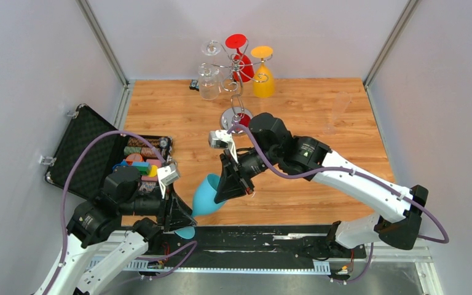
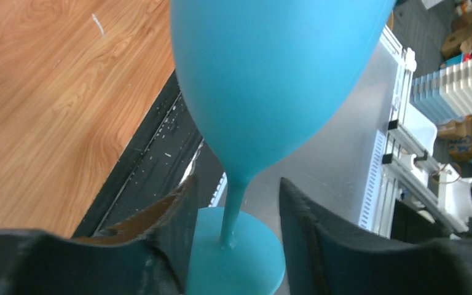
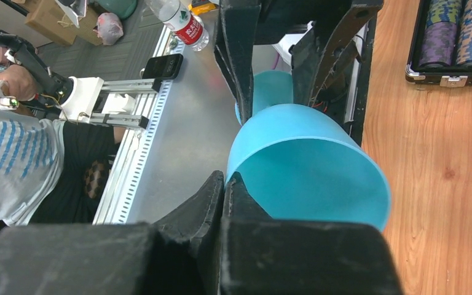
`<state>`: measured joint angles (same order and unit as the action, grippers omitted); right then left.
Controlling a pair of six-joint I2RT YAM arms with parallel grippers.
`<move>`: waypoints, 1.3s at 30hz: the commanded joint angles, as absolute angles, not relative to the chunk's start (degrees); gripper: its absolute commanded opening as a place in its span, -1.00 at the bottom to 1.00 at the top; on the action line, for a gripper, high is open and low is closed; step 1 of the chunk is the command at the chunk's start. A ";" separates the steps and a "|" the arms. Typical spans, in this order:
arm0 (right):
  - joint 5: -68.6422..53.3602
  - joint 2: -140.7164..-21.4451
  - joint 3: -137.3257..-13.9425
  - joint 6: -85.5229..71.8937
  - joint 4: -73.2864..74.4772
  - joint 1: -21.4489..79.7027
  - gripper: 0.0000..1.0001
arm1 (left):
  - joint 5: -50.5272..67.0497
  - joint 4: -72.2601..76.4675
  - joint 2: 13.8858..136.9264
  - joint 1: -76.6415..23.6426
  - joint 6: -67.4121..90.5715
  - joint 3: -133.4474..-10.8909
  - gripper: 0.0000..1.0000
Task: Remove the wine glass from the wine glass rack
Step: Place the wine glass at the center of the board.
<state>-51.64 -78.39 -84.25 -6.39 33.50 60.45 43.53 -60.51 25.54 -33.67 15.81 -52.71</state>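
A blue wine glass (image 1: 208, 196) hangs tilted in the air over the table's near edge, between my two arms. My right gripper (image 1: 227, 190) is shut on its rim, one finger inside the bowl (image 3: 307, 160) and one outside, the tips meeting at the rim (image 3: 226, 179). My left gripper (image 1: 181, 221) is open around the stem (image 2: 236, 209), with a gap on each side and the round foot (image 2: 239, 258) beyond the fingers. The chrome wine glass rack (image 1: 236, 92) stands at the back of the table.
On the rack hang a clear glass (image 1: 209, 83), a red glass (image 1: 241, 61) and a yellow glass (image 1: 262, 77). A clear flute (image 1: 338, 110) stands at the right. An open black case (image 1: 98, 157) of coloured chips lies at the left.
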 commanded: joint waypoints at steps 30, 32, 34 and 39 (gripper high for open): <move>-18.02 -59.30 -74.38 -9.05 53.99 37.40 -1.00 | 35.82 -55.46 25.73 -33.58 16.91 -52.80 1.00; -15.40 -60.26 -75.33 -9.46 55.49 35.09 -1.00 | 35.76 -55.55 25.72 -33.59 16.63 -52.82 1.00; -12.66 -61.18 -76.31 -9.87 56.68 32.96 -1.00 | 35.65 -55.48 25.67 -33.58 16.36 -52.61 1.00; -2.57 -64.26 -78.16 -10.02 59.55 29.58 -1.00 | 35.68 -55.21 25.93 -33.63 15.87 -52.28 1.00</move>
<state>-13.45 -62.61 -74.74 -8.62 56.86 31.31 35.62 -57.30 25.28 -33.67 17.17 -52.64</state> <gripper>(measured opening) 0.006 0.997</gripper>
